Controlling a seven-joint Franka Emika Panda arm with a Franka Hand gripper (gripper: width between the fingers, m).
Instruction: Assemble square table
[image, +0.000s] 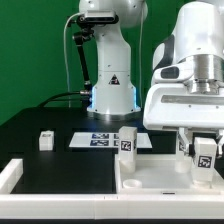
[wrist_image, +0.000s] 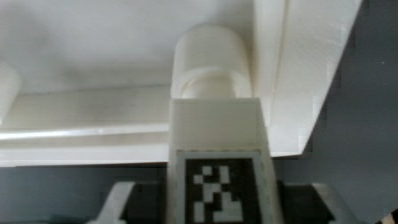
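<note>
The white square panel lies at the front of the exterior view's right. It fills the wrist view's upper left part as a pale surface. My gripper hangs over the panel's right part, shut on a short white tagged leg. In the wrist view that leg stands between my fingers with its tag facing the camera, and its far end reaches toward the panel. A second tagged leg stands upright at the panel's back left corner. A third leg stands alone on the black table to the left.
The marker board lies flat behind the panel, in front of the robot base. A long low white border wall runs along the front left. A green backdrop closes the back.
</note>
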